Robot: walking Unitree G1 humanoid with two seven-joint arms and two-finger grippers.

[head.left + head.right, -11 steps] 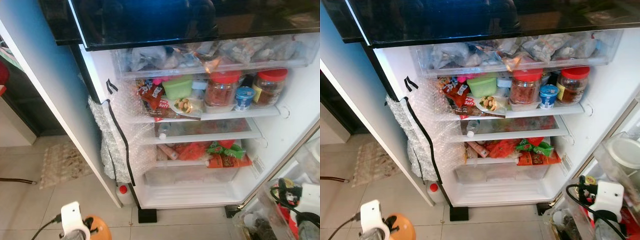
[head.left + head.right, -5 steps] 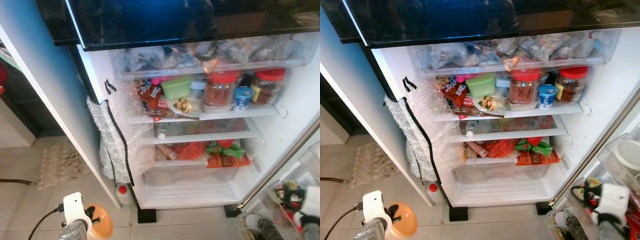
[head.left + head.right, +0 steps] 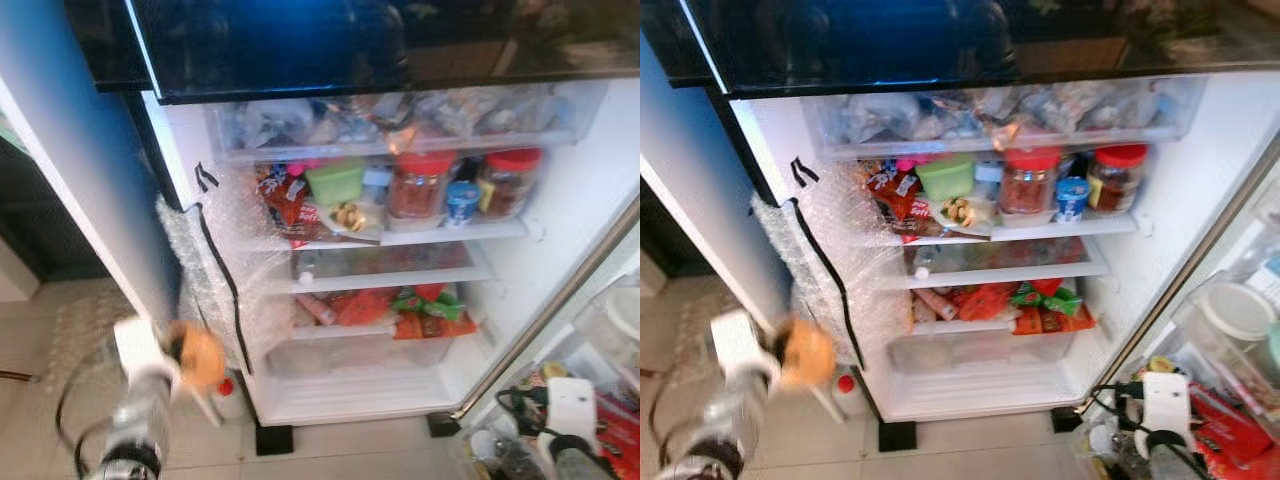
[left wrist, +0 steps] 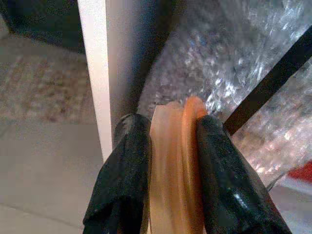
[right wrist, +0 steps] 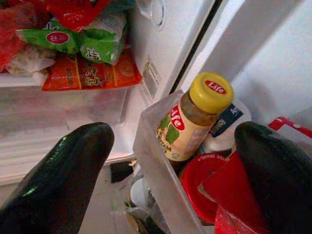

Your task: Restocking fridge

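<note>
The left pincer (image 4: pixel 168 170) is clamped on an orange lidded container (image 4: pixel 175 161), its two black fingers (image 4: pixel 124 175) pressing the flat sides, so that the container stands on edge between them. In the head views this pincer (image 3: pixel 175 350) is blurred, low on the robot's left, in front of the bubble wrap (image 3: pixel 215 260) taped along the left wall of the fridge (image 3: pixel 560 260) and above the tiled floor (image 3: pixel 60 300).

The right pincer (image 5: pixel 170 161) holds nothing; its fingers stand wide apart over a clear door bin (image 5: pixel 156 161). In that bin a yellow-capped sauce bottle (image 5: pixel 192 119) stands upright, with a red lid (image 5: pixel 202 187) just beside it.

As for progress, the shelves look well filled: red-lidded jars (image 3: pixel 415 185), a green tub (image 3: pixel 335 180) and a small blue cup (image 3: pixel 462 200) sit on the upper shelf, and snack packets (image 3: pixel 420 310) lie on the lower shelf above the clear drawer (image 3: pixel 360 355). The orange container is not yet on any shelf, so at least that item remains to be put away, and probably this is the step in hand.

The left arm (image 3: pixel 140 420) reaches forward and up from the lower left, its wrist turned so the container faces the fridge interior. The right arm (image 3: pixel 570 440) is low on the right, beside the open door's bins.
</note>
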